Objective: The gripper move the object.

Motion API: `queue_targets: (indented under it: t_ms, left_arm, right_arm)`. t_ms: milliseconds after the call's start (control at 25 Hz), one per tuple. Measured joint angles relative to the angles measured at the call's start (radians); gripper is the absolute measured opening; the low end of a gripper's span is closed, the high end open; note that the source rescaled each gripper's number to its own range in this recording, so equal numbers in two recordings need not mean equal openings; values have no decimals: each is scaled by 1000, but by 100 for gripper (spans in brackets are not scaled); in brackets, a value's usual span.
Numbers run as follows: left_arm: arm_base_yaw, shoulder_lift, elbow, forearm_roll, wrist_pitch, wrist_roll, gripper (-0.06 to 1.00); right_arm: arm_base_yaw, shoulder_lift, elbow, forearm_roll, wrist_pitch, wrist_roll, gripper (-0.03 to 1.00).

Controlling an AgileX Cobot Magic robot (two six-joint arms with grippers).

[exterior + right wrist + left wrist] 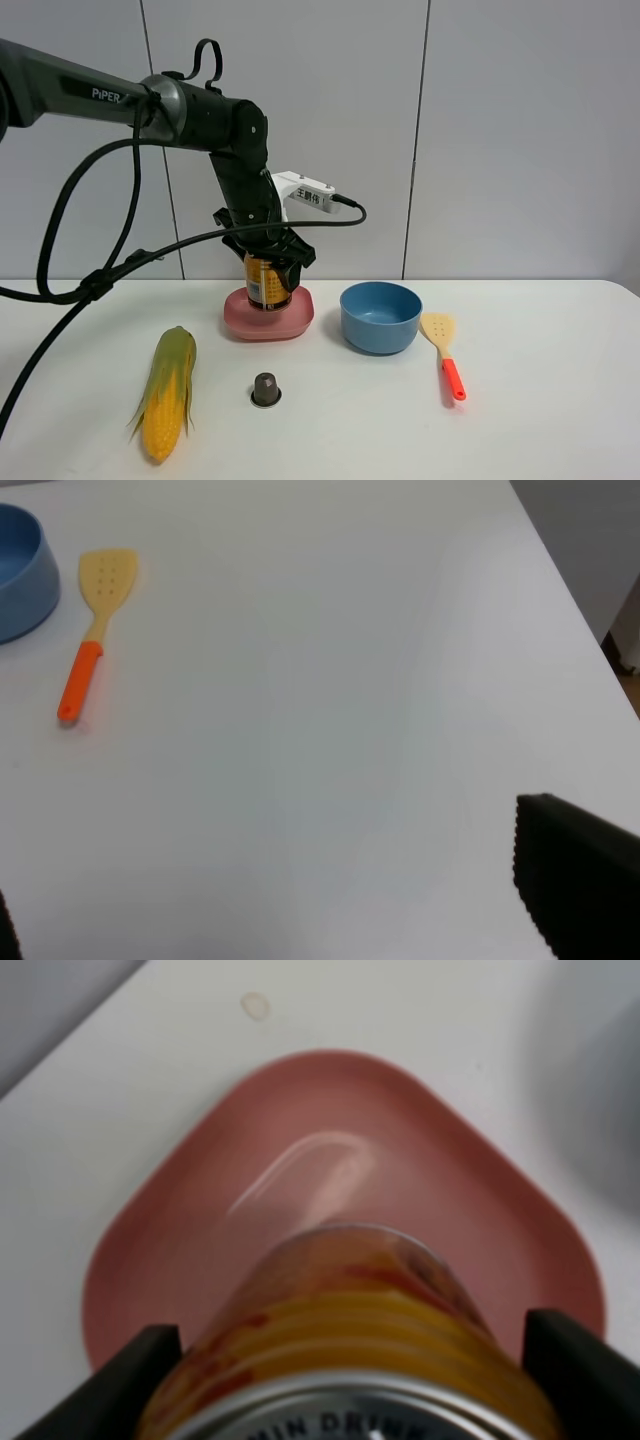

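Note:
My left gripper [268,262] is shut on the golden-yellow drink can [267,283] and holds it upright over the pink plate [300,322]. I cannot tell whether the can's base touches the plate. In the left wrist view the can [350,1350] fills the space between the two black fingers [110,1390], with the pink plate [330,1120] below it. My right gripper [260,880] is open and empty over bare white table; only its finger edges [575,880] show. The right gripper does not show in the high view.
A blue bowl [380,316] stands right of the plate, with a yellow spatula with an orange handle [443,350] beyond it. A corn cob [168,390] and a small dark capsule [266,389] lie in front. The right wrist view shows the bowl [20,570], spatula [90,630] and table edge [570,590].

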Motion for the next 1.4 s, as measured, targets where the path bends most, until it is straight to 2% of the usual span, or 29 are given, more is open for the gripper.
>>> queue_targets:
  t_ms: [400,840,880,920,960,1040,1080,1160,1400]
  left_arm:
    - [7,57,-1,-3,-58,65,1]
    - [7,69,-1,-9,-87,91,1]
    - [7,69,-1,-9,-87,91,7]
    - [7,69,-1,-9,-93,91,27]
    - [7,68,-1,-7,-114,87,52]
    - [7,66,-4,-14,-154,72,85]
    - [7,66,-6,-23,-161,63,91]
    - [7,66,-6,-39,-163,53,96]
    - [7,28,-6,-39,-127,37,98]
  right_arm:
    - [0,0,0,0,0,0,100]
    - [0,0,0,0,0,0,100]
    - [0,0,0,0,0,0,100]
    - [0,0,0,0,0,0,100]
    - [0,0,0,0,0,0,100]
    - [0,0,0,0,0,0,100]
    - [0,0,0,0,0,0,100]
    - [0,0,0,0,0,0,100]
    - [0,0,0,0,0,0,100]
